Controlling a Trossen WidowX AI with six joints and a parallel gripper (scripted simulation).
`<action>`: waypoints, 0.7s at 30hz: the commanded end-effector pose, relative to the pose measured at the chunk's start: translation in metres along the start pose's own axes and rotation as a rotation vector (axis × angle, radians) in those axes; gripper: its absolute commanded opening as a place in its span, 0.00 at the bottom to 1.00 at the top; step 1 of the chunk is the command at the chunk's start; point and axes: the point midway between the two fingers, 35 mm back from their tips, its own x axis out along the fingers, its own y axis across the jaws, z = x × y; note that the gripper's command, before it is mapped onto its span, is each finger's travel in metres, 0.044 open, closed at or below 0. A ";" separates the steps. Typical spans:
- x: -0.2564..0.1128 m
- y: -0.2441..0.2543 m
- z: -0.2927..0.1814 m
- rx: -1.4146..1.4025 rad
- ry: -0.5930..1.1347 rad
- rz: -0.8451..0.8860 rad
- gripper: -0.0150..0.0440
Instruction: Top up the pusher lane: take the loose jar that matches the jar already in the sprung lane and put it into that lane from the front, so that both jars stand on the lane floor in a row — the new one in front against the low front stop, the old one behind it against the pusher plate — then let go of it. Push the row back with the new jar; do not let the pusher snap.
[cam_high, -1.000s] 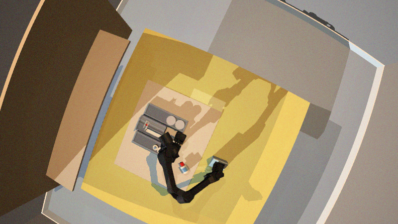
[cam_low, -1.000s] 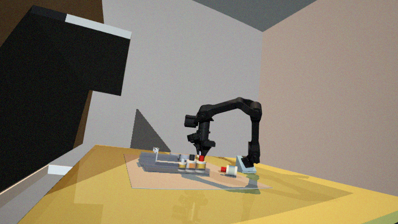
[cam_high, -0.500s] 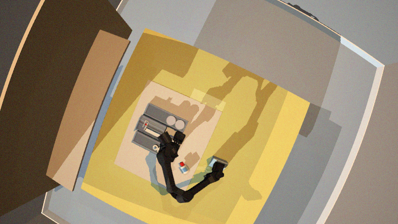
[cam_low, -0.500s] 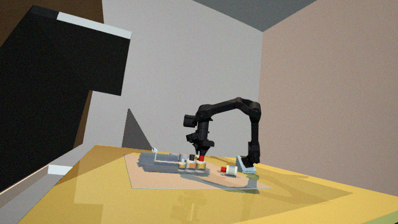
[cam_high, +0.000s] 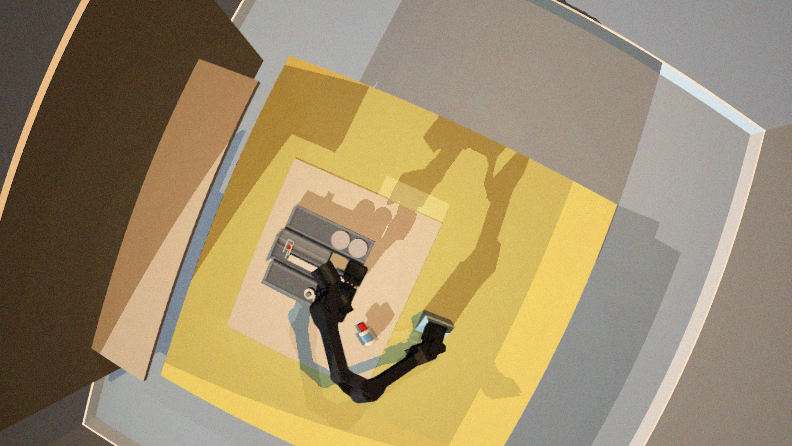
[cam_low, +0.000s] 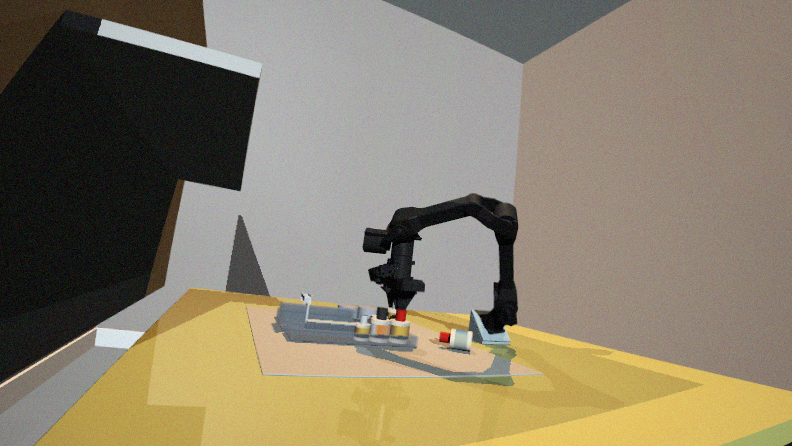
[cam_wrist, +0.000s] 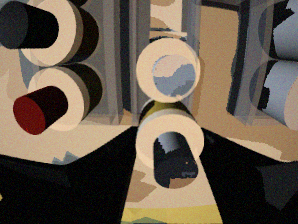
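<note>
My gripper (cam_wrist: 166, 132) (cam_low: 396, 309) is shut on an upright jar (cam_wrist: 145, 134) with a white shoulder, yellow band and glossy, reflecting cap. In the top view the arm hides the fingers and held jar. The held jar is at the front end of the sprung lane (cam_high: 282, 249) (cam_wrist: 128, 55), in line with the lane jar (cam_wrist: 145, 70), which has a similar glossy cap. The two overlap in the wrist view; contact is unclear. The pusher plate (cam_wrist: 169, 34) is behind the lane jar. The low front stop and the held jar's base are hidden.
Beside the lane stand a black-capped jar (cam_low: 380, 330) (cam_wrist: 70, 30) and a red-capped jar (cam_low: 400, 332) (cam_wrist: 70, 100). On the other side are two pale-topped jars (cam_high: 339, 239) (cam_high: 358, 248). A loose red-capped jar (cam_high: 365, 335) (cam_low: 461, 339) lies near the arm base.
</note>
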 end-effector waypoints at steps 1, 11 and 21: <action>-0.004 0.002 0.009 -0.010 -0.027 0.003 0.25; -0.005 0.003 0.012 -0.010 -0.027 0.003 0.25; -0.006 0.003 0.016 -0.010 -0.027 0.003 0.25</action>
